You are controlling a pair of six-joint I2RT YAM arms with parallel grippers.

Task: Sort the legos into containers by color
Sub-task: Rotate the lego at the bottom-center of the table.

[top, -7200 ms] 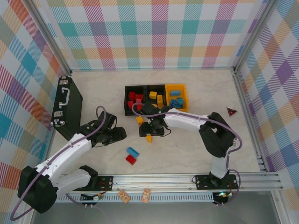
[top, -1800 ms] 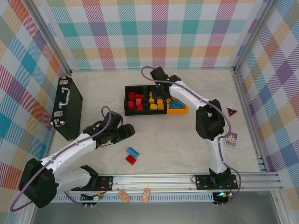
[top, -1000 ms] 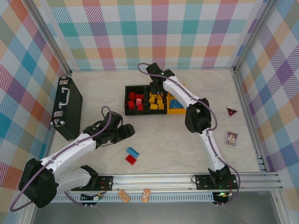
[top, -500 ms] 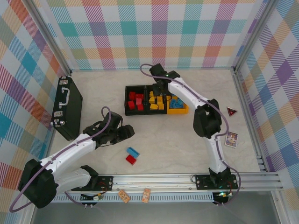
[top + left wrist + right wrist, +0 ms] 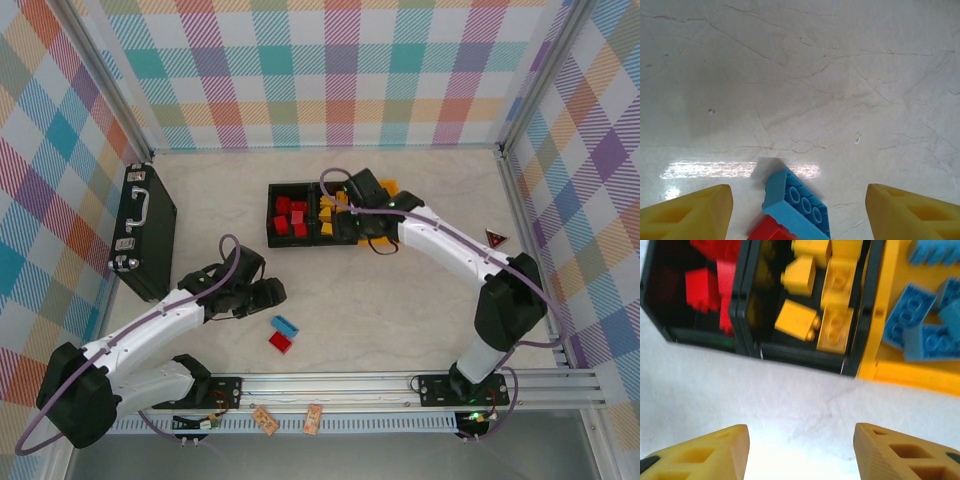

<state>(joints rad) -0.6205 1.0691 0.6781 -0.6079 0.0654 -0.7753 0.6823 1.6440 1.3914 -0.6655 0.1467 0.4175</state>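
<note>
On my left wrist feed the left gripper (image 5: 800,202) is released. Its two yellow fingers (image 5: 695,210) stand wide apart above the pale marbled counter (image 5: 815,85), clasping nothing. Between them, low in the picture, lies a blue brick (image 5: 797,205), on its side and turned at an angle. A red brick (image 5: 772,231) sits just beside its lower edge, and I cannot tell whether the two touch.

On my right wrist feed the right gripper (image 5: 800,440) is also released, fingers apart with only bare counter between them. Just beyond the fingertips is the near wall of the three joined bins. The left black bin (image 5: 695,335) holds red bricks (image 5: 702,282), the middle black bin (image 5: 800,362) holds yellow bricks (image 5: 837,305), and the orange bin (image 5: 910,372) holds blue bricks (image 5: 912,315).

From overhead, the bins sit mid-counter, somewhat toward the far edge, and my right arm reaches across the orange one. The left gripper hangs left of centre, toward the near edge. The loose blue brick (image 5: 285,325) and red brick (image 5: 280,342) lie just beside it on the near side. A black briefcase (image 5: 145,230) rests along the left edge, and a small red-and-black triangle (image 5: 495,237) lies near the right edge.
</note>
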